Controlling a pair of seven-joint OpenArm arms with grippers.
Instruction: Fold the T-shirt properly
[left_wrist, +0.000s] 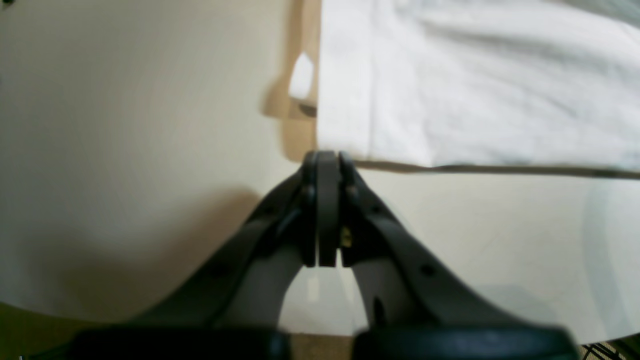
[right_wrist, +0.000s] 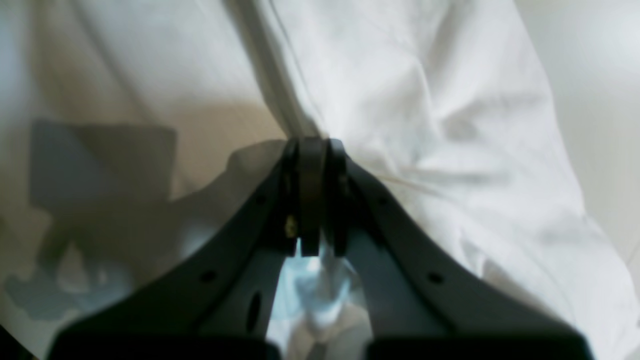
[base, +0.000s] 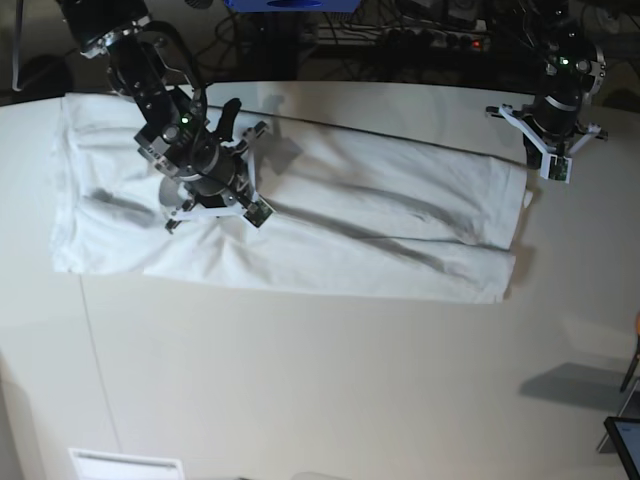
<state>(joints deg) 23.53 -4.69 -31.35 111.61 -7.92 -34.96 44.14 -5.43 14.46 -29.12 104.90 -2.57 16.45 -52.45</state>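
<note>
The white T-shirt lies spread lengthwise across the far half of the table, wrinkled, with a long crease running through its middle. My right gripper is over the shirt's left part. In the right wrist view its jaws are shut on a raised fold of the T-shirt, and fabric drapes away on both sides. My left gripper hovers at the shirt's right end. In the left wrist view it is shut on nothing, just short of a hemmed corner of the T-shirt.
The pale table stretches wide in front of the shirt. Cables and a power strip sit behind the table's far edge. A white label lies at the near edge. A dark object pokes in at the bottom right.
</note>
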